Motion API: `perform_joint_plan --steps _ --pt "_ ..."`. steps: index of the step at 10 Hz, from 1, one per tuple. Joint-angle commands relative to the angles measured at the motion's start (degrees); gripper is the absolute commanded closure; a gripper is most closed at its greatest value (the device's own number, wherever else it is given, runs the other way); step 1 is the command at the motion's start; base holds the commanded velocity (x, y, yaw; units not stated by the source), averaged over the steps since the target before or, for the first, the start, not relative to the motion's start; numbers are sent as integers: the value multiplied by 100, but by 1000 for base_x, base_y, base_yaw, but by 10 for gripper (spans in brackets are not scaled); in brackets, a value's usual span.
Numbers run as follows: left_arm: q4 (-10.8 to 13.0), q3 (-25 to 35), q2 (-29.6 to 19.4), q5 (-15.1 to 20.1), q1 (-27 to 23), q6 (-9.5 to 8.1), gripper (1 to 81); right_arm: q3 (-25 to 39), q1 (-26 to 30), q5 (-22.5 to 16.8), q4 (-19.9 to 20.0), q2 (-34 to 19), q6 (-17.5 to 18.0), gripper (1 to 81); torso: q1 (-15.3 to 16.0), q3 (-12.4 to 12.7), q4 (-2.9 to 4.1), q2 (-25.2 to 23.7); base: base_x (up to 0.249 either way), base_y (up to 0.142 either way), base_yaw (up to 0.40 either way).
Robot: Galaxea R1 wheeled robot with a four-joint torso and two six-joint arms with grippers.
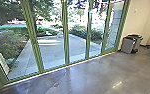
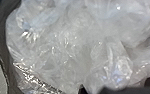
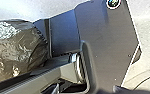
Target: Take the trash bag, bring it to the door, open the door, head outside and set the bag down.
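So the trash bag (image 3: 18, 51) is right by the right wrist, dark, shiny and crumpled. Left wrist view's got crinkly see-through plastic (image 2: 66, 45) super close. Can't tell if either grip is open or closed, sorry. Green-framed glass (image 1: 66, 37) runs roughly 10 to 1 o'clock, paved path (image 1: 51, 47) outside around 12, grey bins (image 1: 127, 45) on the floor (image 1: 91, 77) at 2.

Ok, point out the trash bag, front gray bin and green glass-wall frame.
Trash bag (image 2: 76, 47): left wrist view, crinkled translucent plastic.
Front gray bin (image 1: 127, 46): head view, front side.
Green glass-wall frame (image 1: 65, 32): head view, middle upright.
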Motion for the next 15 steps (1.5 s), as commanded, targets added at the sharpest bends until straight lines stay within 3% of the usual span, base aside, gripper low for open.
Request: perform_joint_plan --steps 1,15 --pt "26 -22 -29 448 -266 48 811 21 211 -329 -50 38 -21 10 0 0 0 0 0 0 -302" --pt "26 -22 -29 448 -257 48 811 12 194 -329 -50 29 -21 10 0 0 0 0 0 0 -271"
